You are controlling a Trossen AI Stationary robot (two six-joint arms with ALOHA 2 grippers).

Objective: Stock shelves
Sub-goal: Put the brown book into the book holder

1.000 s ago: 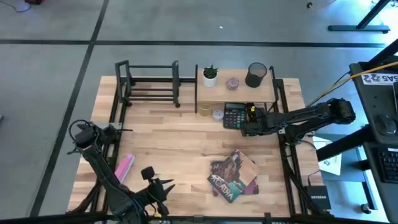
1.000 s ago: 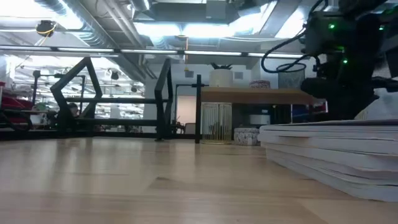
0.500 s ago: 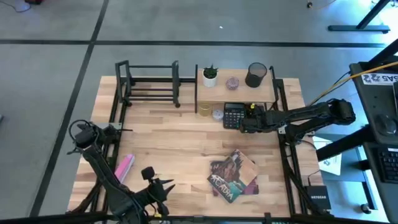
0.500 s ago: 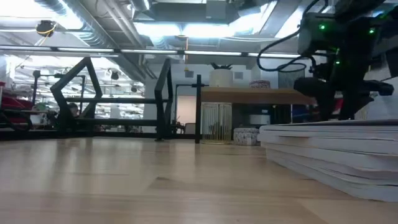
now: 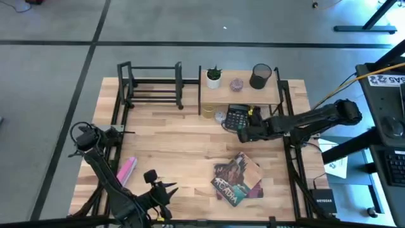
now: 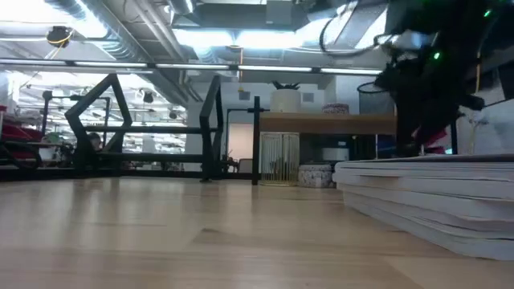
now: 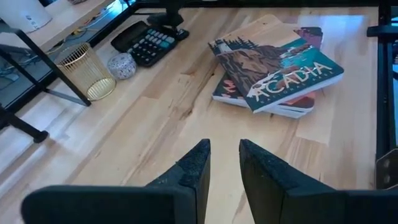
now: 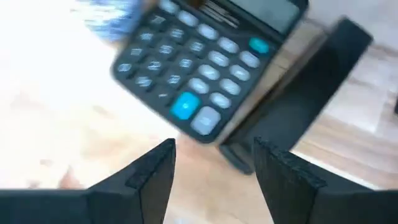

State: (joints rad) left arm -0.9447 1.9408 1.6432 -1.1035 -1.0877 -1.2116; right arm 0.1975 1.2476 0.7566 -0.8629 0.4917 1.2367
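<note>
Hovering just beside the calculator [image 8: 208, 68], the right gripper [image 8: 211, 165] is gaping empty; overhead, the wooden shelf [image 5: 240, 95] and bar rack [image 5: 152, 85] are standing behind, left gripper [image 7: 222, 163] slightly parted.

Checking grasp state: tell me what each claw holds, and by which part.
Nothing is held. The right claw hangs open by the calculator; the left claw waits empty.
</note>
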